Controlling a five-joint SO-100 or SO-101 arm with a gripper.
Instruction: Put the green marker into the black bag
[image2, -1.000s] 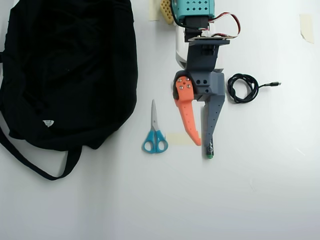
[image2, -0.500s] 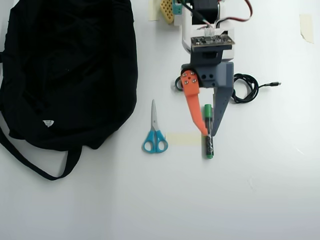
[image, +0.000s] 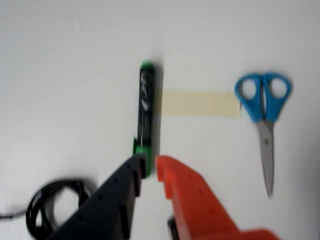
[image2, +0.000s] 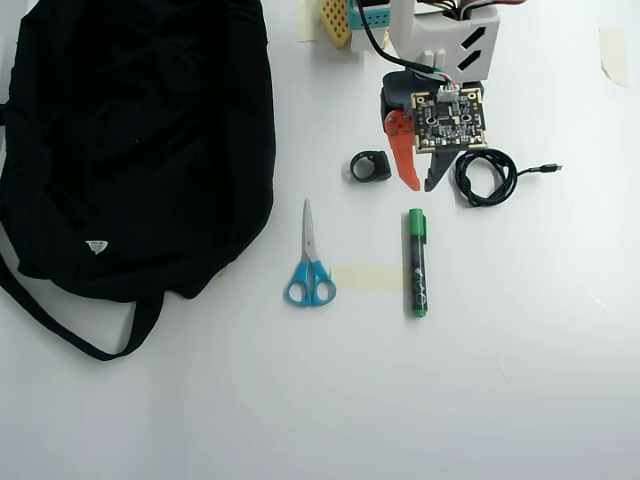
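— Marker first: where does it lie?

— The green marker (image2: 416, 263) lies flat on the white table (image2: 520, 380), running up and down in the overhead view, its cap end toward the arm. It is well to the right of the black bag (image2: 130, 140), which fills the upper left of that view with a strap loop trailing at its lower edge and a small white tag on the fabric.

— And the claw?

— The gripper (image2: 421, 187) hangs just above the marker's cap end in the overhead view, apart from it and holding nothing. In the wrist view the orange finger and the dark finger stand a narrow gap apart (image: 150, 169), with the marker's (image: 145, 112) near green end showing just beyond the tips. Whether the tips touch it, I cannot tell; that view is blurred.

— What else is about?

— A pair of blue-handled scissors (image2: 310, 262) lies between bag and marker, blades pointing up in the overhead view. A strip of pale tape (image2: 366, 278) sits on the table between the scissors' handles and the marker, reaching the marker's side. A small black ring-shaped piece (image2: 369, 166) lies left of the gripper, and a coiled black cable (image2: 487, 176) lies to its right.
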